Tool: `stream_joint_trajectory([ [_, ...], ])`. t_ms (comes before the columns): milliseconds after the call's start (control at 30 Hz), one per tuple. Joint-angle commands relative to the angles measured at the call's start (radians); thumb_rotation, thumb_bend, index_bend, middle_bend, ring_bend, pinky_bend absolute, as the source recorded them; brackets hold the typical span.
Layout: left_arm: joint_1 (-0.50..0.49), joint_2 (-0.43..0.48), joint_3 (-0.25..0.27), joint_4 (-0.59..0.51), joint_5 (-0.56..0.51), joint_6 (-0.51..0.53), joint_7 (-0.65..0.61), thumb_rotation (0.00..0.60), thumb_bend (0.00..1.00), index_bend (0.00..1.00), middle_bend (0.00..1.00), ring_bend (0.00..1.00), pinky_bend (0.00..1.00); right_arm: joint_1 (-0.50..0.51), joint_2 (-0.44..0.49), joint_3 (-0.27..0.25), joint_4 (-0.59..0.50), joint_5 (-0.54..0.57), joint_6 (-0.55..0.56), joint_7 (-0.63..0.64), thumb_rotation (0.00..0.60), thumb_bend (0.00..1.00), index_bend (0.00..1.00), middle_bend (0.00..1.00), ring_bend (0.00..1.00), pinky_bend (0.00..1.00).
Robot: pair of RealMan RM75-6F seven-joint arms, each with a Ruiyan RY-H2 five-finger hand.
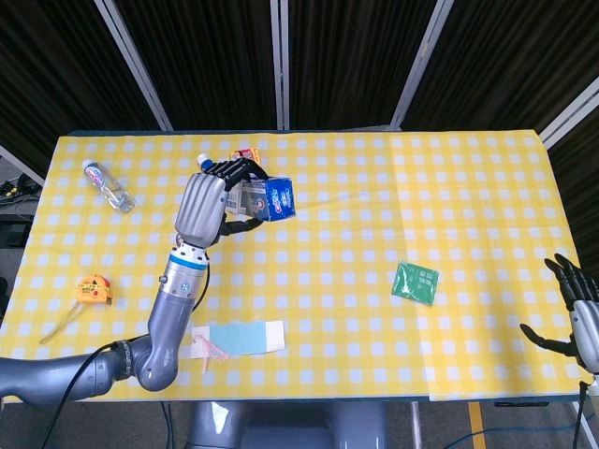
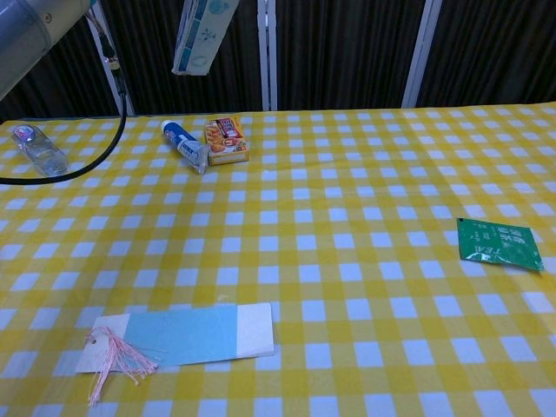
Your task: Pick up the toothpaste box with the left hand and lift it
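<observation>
My left hand (image 1: 201, 208) grips the blue-and-white toothpaste box (image 1: 268, 198), raised well above the table with its fingers curled over the top. In the chest view only the box's lower end (image 2: 201, 35) shows, hanging steeply tilted at the top edge, and the left forearm (image 2: 30, 26) crosses the top left corner. A blue-and-white toothpaste tube (image 2: 182, 145) lies on the cloth beside the snack box (image 2: 226, 141); in the head view only its cap (image 1: 201, 159) peeks out above the hand. My right hand (image 1: 576, 313) hangs off the table's right edge, fingers spread, holding nothing.
A water bottle (image 1: 109, 185) lies at the far left. A yellow tape measure (image 1: 94, 289) sits near the left front. A blue-and-white card with a pink tassel (image 2: 182, 337) lies at the front. A green packet (image 2: 499, 244) rests on the right.
</observation>
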Motion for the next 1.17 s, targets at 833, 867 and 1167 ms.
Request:
stream_joint_trajectory([
  [833,0.282,0.173,0.385,-0.03,0.031,-0.006,0.178,0.6,0.12,0.0,0.0,0.0,0.0,0.004,-0.023,-0.014,-0.011,-0.01,-0.006,-0.091,0.6,0.08,0.0,0.0,0.0,0.0],
  [867,0.305,0.182,0.399,-0.035,0.037,0.014,0.179,0.6,0.12,0.0,0.0,0.0,0.0,0.004,-0.025,-0.014,-0.011,-0.011,-0.005,-0.098,0.6,0.08,0.0,0.0,0.0,0.0],
  [1167,0.51,0.218,0.515,-0.017,0.127,0.239,0.231,0.6,0.11,0.0,0.0,0.0,0.0,0.009,-0.044,-0.02,-0.013,-0.014,-0.009,-0.166,0.6,0.08,0.0,0.0,0.0,0.0],
])
